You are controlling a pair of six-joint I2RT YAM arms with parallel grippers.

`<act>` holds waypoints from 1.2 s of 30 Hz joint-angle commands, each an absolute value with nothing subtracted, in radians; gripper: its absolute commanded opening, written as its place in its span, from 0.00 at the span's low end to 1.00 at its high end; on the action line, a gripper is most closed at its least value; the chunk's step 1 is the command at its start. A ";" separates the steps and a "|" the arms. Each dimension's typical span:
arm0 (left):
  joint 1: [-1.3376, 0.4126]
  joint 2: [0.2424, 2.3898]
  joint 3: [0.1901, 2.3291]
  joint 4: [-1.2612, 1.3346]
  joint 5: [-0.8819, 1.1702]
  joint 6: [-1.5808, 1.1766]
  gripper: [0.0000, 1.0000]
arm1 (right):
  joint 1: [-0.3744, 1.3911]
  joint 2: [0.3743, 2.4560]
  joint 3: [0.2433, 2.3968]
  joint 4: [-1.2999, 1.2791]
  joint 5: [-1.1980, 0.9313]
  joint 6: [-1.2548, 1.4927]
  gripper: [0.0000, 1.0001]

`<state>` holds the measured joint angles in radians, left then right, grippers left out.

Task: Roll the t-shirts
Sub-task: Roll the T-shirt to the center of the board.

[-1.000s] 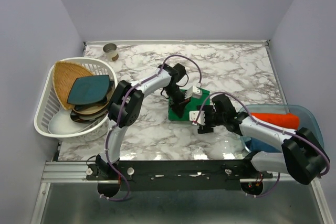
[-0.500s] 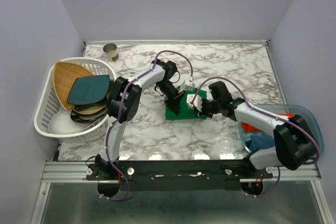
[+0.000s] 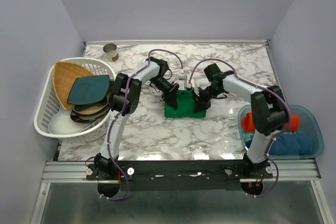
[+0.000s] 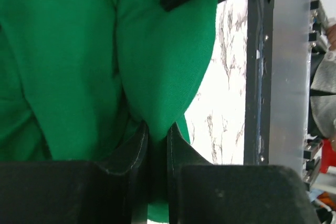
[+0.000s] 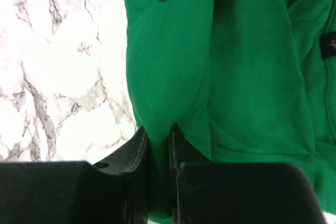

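On the marble table, lilac-walled, left hand and right hand pinch green t-shirt.

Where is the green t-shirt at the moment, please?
In the top view, the green t-shirt lies mid-table on the marble, bunched between the left gripper and right gripper, which pinch its two ends.

No legible text in any view, small dark label on the green t-shirt at the right edge of the right wrist view, faint gold marks on it, too blurred and cropped to read
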<state>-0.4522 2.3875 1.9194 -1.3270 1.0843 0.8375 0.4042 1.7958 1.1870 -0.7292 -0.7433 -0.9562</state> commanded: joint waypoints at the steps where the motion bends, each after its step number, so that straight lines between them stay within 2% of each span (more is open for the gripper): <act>1: -0.396 2.422 2.011 -1.519 1.095 0.781 0.20 | 0.357 1.940 1.291 -1.057 -0.798 -1.046 0.14; 11: -0.373 2.450 2.166 -1.485 1.105 0.681 0.44 | 0.282 2.176 1.541 -1.331 -0.871 -1.118 0.14; 18: -0.374 2.197 2.039 -1.117 0.780 0.606 0.52 | 0.275 2.327 1.738 -1.474 -0.891 -1.137 0.14; 19: -0.380 2.118 1.984 -1.017 0.678 0.618 0.52 | 0.273 2.345 1.781 -1.494 -0.894 -1.144 0.14; 21: -0.409 2.030 1.857 -0.910 0.597 0.650 0.55 | 0.267 2.379 1.819 -1.526 -0.900 -1.122 0.16; 22: -0.426 1.932 1.803 -0.770 0.474 0.650 0.57 | 0.267 2.402 1.830 -1.526 -0.896 -1.099 0.16; 25: -0.498 1.759 1.558 -0.486 0.335 0.689 0.72 | 0.265 2.448 1.876 -1.525 -0.867 -1.045 0.17; 26: -0.518 1.728 1.504 -0.435 0.246 0.737 0.98 | 0.265 2.459 1.905 -1.525 -0.865 -1.020 0.17; 27: -0.566 1.704 1.417 -0.384 0.188 0.741 0.98 | 0.264 2.470 1.917 -1.525 -0.862 -0.997 0.17; 29: -0.595 1.680 1.382 -0.305 0.094 0.742 0.98 | 0.265 2.503 1.940 -1.525 -0.851 -0.927 0.17; 34: -0.635 1.661 1.341 -0.350 0.124 0.753 0.98 | 0.265 2.533 1.977 -1.523 -0.838 -0.842 0.17; 36: -0.656 1.623 1.223 -0.296 0.117 0.773 0.98 | 0.265 2.534 1.977 -1.523 -0.834 -0.835 0.17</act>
<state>-0.6300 1.6611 1.3731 -0.3973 0.2058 0.7162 0.2707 2.4691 1.9579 -1.4597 -0.9222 -0.8883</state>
